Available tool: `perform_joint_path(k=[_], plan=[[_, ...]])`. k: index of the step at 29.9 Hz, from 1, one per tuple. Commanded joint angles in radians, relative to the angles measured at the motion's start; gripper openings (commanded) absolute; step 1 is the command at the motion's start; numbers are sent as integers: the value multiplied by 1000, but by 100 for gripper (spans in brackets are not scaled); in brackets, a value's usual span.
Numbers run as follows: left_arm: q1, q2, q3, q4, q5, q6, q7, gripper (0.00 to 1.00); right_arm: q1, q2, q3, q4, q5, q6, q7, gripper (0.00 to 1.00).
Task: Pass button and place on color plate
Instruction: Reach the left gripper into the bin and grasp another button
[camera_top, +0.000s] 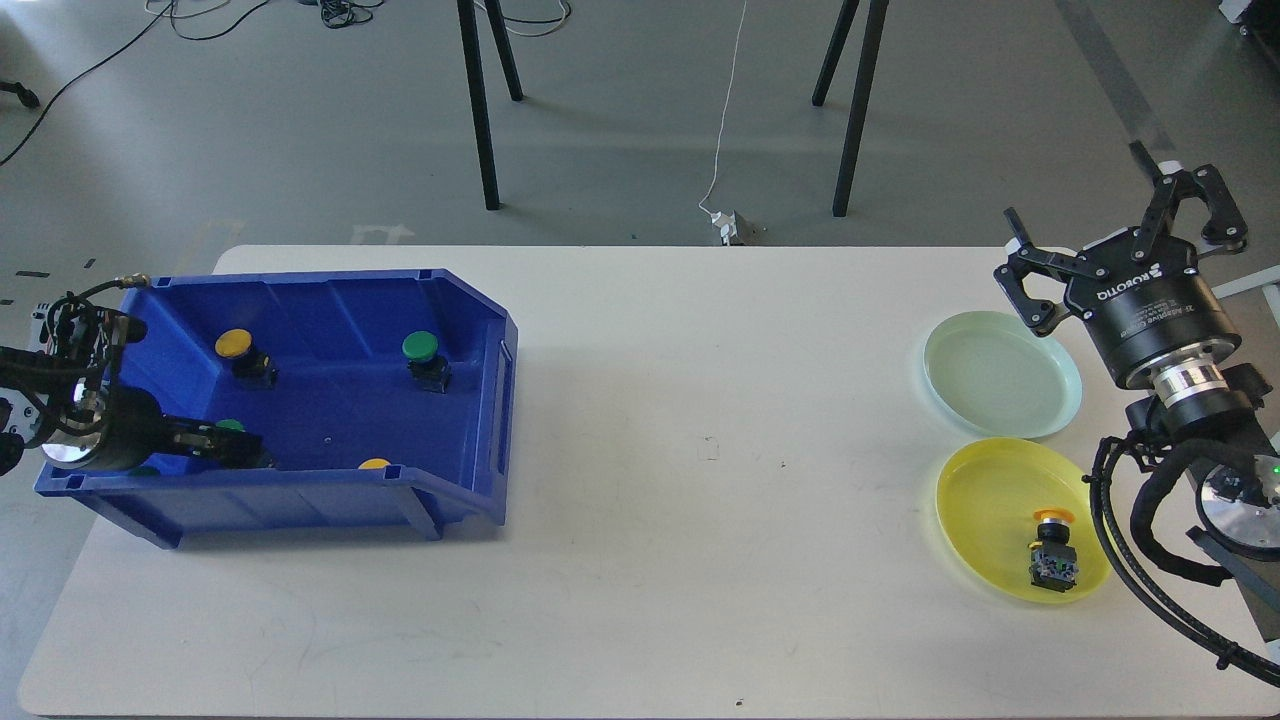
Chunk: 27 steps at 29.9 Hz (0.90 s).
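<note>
A blue bin (470, 400) on the left holds several buttons: a yellow one (234, 344), a green one (421, 348), a yellow cap (375, 464) behind the front wall and a green cap (145, 470) at the left corner. My left gripper (238, 448) reaches low into the bin, right beside another green button (230, 426); its dark fingers cannot be told apart. My right gripper (1115, 220) is open and empty, raised behind the plates. A yellow plate (985, 500) holds an orange-capped button (1053, 545). A pale green plate (1000, 375) has nothing on it.
The white table (700, 450) stretches between bin and plates. My right arm's cables (1130, 530) hang beside the yellow plate's right rim. Tripod legs (480, 110) stand on the floor behind the table.
</note>
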Motion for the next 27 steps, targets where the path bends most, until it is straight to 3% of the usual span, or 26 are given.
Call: perform_joint_path(k=[1,8,10,20,24,27], plan=[[1,-2,-1,0,1,0,0,56,-6,0,0,0,0,0,0,99],[1,-2,-1,0,1,0,0,14,-11,0,0,0,0,0,0,99],[2,0,-1,-2,1,0,0,7,-13,0,0,0,0,0,1,99],[-62,56,-17,-80,-10,-9,0,6,-14,0,0,0,0,0,1,99],[-147,164,-51,-256,-19,-21,0,6,-14,0,0,0,-1,0,1,99],[-170,260,-152,-405,-83,-58,0,6,-14,0,0,0,-1,1,1,99]])
